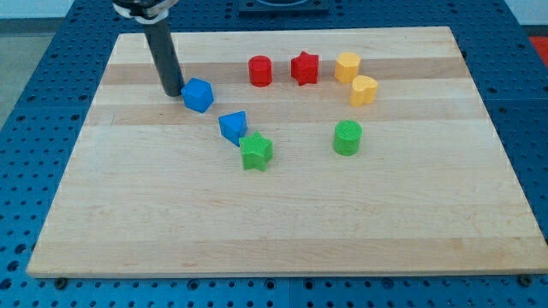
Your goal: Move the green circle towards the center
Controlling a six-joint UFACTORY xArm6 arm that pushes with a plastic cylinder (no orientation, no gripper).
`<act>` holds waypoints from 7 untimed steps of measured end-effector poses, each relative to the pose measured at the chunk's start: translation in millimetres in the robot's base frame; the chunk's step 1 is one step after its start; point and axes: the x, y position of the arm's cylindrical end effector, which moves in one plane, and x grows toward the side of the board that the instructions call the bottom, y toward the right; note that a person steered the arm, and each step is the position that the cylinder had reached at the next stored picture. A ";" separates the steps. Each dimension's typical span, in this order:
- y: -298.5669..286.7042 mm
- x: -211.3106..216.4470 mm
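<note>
Green circular plastic block upright on pale wooden desk, right of centre, round face up, axis vertical, no readable heading. Well apart at view's left: my tip, just beside blue cube-like plastic block. No claw on rod. Arm above rod cut off by frame.
</note>
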 end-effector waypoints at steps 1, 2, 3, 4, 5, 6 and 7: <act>-25.8 18.3; -28.5 52.2; -27.3 94.2; -8.3 138.7; 35.8 180.3; 101.4 214.2; 180.7 225.1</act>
